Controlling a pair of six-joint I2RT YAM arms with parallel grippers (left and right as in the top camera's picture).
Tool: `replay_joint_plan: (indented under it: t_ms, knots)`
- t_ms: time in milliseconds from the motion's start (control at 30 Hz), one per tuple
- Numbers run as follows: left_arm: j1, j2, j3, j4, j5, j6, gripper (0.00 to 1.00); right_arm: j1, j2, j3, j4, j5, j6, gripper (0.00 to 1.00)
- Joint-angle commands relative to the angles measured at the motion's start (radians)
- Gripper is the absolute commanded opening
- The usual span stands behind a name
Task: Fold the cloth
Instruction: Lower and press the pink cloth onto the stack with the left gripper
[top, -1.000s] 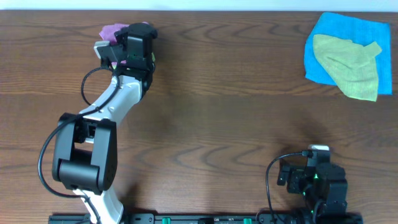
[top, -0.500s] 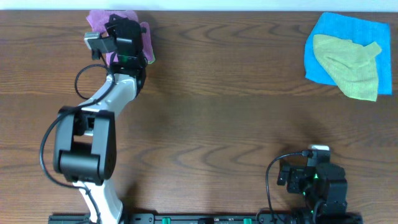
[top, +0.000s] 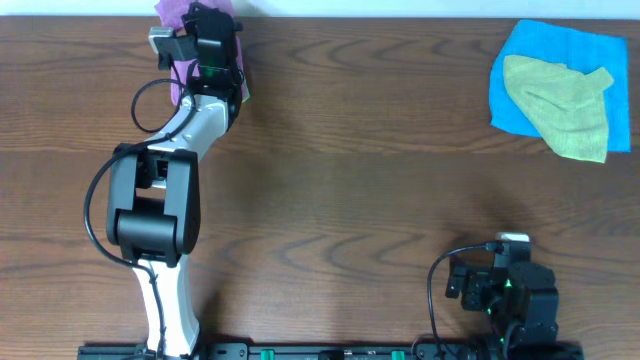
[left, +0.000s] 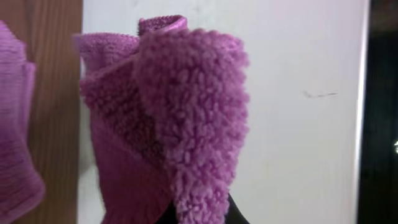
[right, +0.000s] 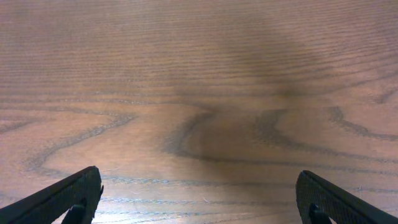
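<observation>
At 5 o'clock on the table (top: 350, 180), nearest the robot's base, we see the right gripper (right: 198, 186) low over bare wood. Its two fingers (right: 68, 199) are spread wide with nothing between them.

From 7 o'clock the left arm (top: 150, 210) reaches away from us up the left side, stretched to the far edge at 11 o'clock. There the left gripper (top: 205, 25) is clamped tight on the cloth (left: 186, 124), the purple-magenta towel.

Through the left wrist camera we see the cloth bunched into a fluffy upright fold. It rises out of the closed jaws and fills the middle of the view. A second flap of it hangs at 9 o'clock over a strip of wood, and a white surface lies behind, past the table's edge.

From overhead, purple shows on both sides of the left gripper and just beyond the far edge. We cannot tell whether any part of the cloth rests on the wood.

Farthest off, at 2 o'clock in the far right corner, a blue cloth (top: 590, 50) lies spread on the table. A crumpled yellow-green cloth (top: 560, 110) sits on top of it, its near end reaching past the blue onto the wood. Both lie well apart from either gripper.
</observation>
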Motion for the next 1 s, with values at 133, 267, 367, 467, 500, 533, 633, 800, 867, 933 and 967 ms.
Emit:
replay_joint_plan:
  t_ms: [133,267,367,467,500,533,633,800,867,933,967]
  knots:
    - [-0.004,0.02,0.023,-0.112,0.026,0.025,0.06,-0.005,-0.008,-0.003,0.0,0.01,-0.011,0.99]
    - [-0.004,0.02,0.023,-0.159,0.026,0.025,0.06,-0.005,-0.008,-0.003,0.0,0.01,-0.011,0.99]
    - [-0.005,0.02,0.023,-0.192,0.026,0.024,0.06,-0.005,-0.008,-0.003,0.0,0.01,-0.011,0.99]
    - [-0.005,0.02,0.023,-0.2,0.025,0.024,0.06,-0.005,-0.008,-0.003,0.0,0.01,-0.011,0.99]
    - [-0.005,0.02,0.023,-0.2,0.025,0.024,0.06,-0.005,-0.008,-0.003,0.0,0.01,-0.011,0.99]
    - [-0.005,0.02,0.023,-0.201,0.025,0.024,0.06,-0.005,-0.008,-0.003,0.0,0.01,-0.011,0.99]
    - [-0.005,0.02,0.023,-0.207,0.026,0.024,0.07,-0.005,-0.008,-0.003,0.0,0.01,-0.011,0.99]
    - [-0.01,0.018,0.023,-0.3,0.026,0.019,0.07,-0.005,-0.008,-0.003,0.0,0.01,-0.011,0.99]
    - [-0.012,0.018,0.023,-0.34,0.023,0.007,0.08,-0.005,-0.008,-0.003,0.0,0.01,-0.011,0.99]
    - [-0.011,0.018,0.023,-0.372,0.023,-0.006,0.08,-0.005,-0.008,-0.003,0.0,0.01,-0.011,0.99]
    - [-0.011,0.016,0.023,-0.384,0.023,-0.006,0.08,-0.005,-0.008,-0.003,0.0,0.01,-0.011,0.99]
